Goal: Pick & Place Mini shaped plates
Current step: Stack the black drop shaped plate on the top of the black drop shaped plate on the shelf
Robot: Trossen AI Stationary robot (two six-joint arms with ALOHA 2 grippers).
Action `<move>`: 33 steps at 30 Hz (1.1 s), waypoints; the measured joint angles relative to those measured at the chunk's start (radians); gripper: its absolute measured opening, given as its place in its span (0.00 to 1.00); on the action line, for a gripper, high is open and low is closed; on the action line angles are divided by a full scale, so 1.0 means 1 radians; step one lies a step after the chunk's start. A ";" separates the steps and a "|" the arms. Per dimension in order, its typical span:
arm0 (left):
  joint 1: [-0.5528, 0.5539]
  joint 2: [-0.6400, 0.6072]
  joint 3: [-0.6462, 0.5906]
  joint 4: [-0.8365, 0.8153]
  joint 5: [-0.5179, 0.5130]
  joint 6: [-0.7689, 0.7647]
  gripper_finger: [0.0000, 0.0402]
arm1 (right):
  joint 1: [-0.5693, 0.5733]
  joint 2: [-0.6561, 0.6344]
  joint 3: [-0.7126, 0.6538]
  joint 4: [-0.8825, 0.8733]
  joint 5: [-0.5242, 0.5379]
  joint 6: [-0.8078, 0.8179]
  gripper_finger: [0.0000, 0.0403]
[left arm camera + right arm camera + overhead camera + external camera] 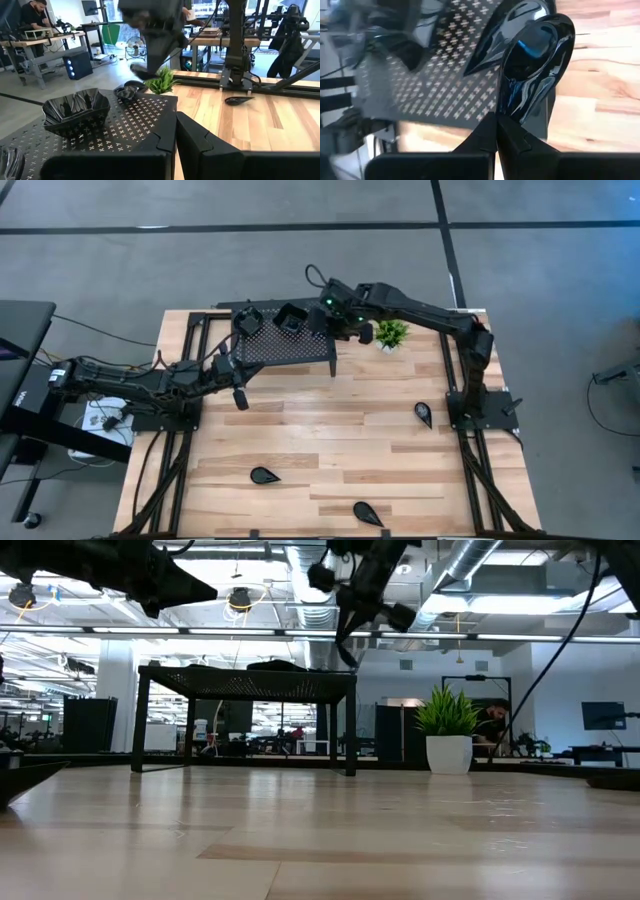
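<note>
At the left side of the wooden table (330, 440), the left arm reaches in from its mount, and the left gripper (239, 393) hangs just in front of the black perforated stand (290, 348), its fingers pressed together with nothing between them. On the stand's top sit three of the mini plates: a teardrop plate at the right end, a roundish plate (247, 321) near the left end and a wavy-edged square plate (290, 319) beside it, the latter showing clearly in the left wrist view as a glossy fluted dish (75, 111). Farther right, the right arm stretches across from its base, and the right gripper (326, 320) hovers above the stand's right end, pinching a teardrop plate (530, 60) by its rim; that plate looks to be held clear of the mesh, though the blur makes contact hard to rule out. Just right of the stand stands the small green potted plant (391, 334). Three more teardrop plates lie flat on the bare wood, well apart from each other: one near the front left (264, 475), one at the front edge (367, 512), and one close to the right arm's base (424, 414).
</note>
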 joint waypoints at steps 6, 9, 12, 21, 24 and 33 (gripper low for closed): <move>0.000 0.000 0.000 0.000 0.000 -0.024 0.03 | -0.032 -0.004 -0.016 0.067 -0.001 -0.012 0.00; 0.000 0.000 0.000 0.000 0.000 -0.020 0.03 | -0.044 -0.002 -0.018 0.078 0.000 -0.012 0.00; 0.000 0.000 0.000 0.000 0.000 -0.018 0.03 | -0.046 -0.003 -0.017 0.083 -0.002 -0.013 0.00; 0.000 0.000 0.000 0.000 0.000 -0.019 0.03 | -0.023 -0.004 -0.031 0.118 0.058 -0.015 0.00; 0.000 0.000 0.000 0.000 0.000 -0.020 0.03 | -0.010 -0.001 -0.054 0.131 0.065 0.013 0.00; 0.000 0.000 0.000 0.000 0.000 -0.021 0.03 | -0.006 -0.003 -0.052 0.138 0.060 0.037 0.00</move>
